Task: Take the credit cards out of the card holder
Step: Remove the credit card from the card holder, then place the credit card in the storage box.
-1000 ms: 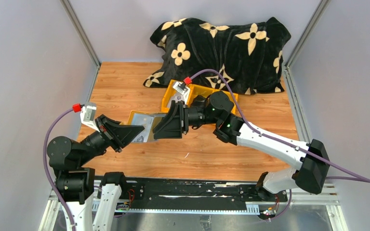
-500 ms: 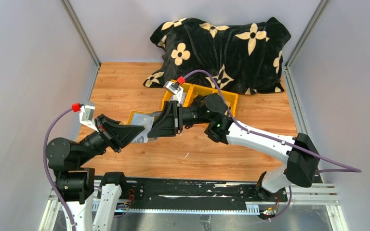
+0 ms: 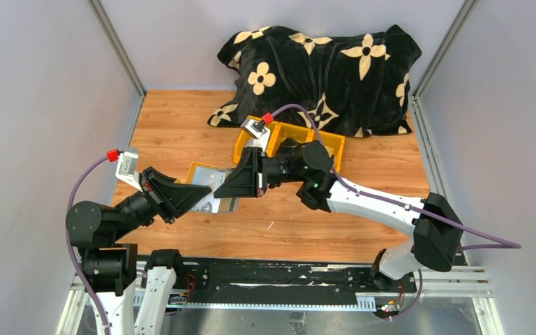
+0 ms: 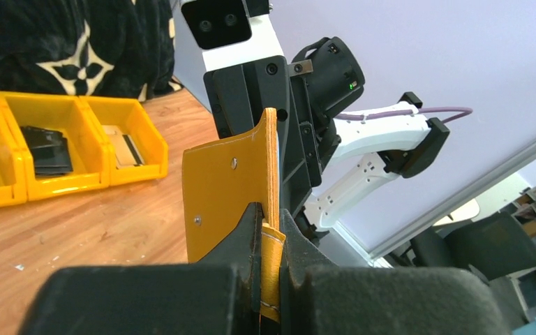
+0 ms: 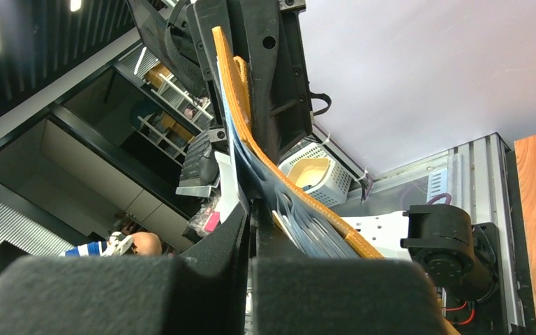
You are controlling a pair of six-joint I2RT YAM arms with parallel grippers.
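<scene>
Counting from above: 2 arms, 1 card holder (image 3: 199,171), 1 yellow bin (image 3: 333,145) with 3 compartments, 1 black blanket (image 3: 321,59) with pale flowers

To be found at about 8 o'clock from the bin: the card holder, held above the wooden table (image 3: 181,125) between the 2 grippers

Gripped from 8 o'clock by the left gripper (image 4: 270,209), both fingers pressed hard on 1 mustard-yellow leaf, standing upright on its edge in the left wrist view; 2 small rivets to see on that leaf

Met from 3 o'clock by the right gripper (image 5: 250,209), jaws fully together at the edge of the grey see-through sleeves (image 5: 300,220); cannot tell whether a card or a sleeve is nipped there

Cannot count the credit cards (image 3: 220,204) in the holder: only thin grey layers, fanned out beside the yellow leaf

Inside the bin, by the left wrist view: 1 black pouch (image 4: 45,150) in the middle compartment, 1 pale flat card (image 4: 122,145) in the compartment at 3 o'clock of it, 1 pale thing cut off by the picture edge in the compartment at 9 o'clock

Lying at 12 o'clock on the table, just behind the bin: the blanket
</scene>
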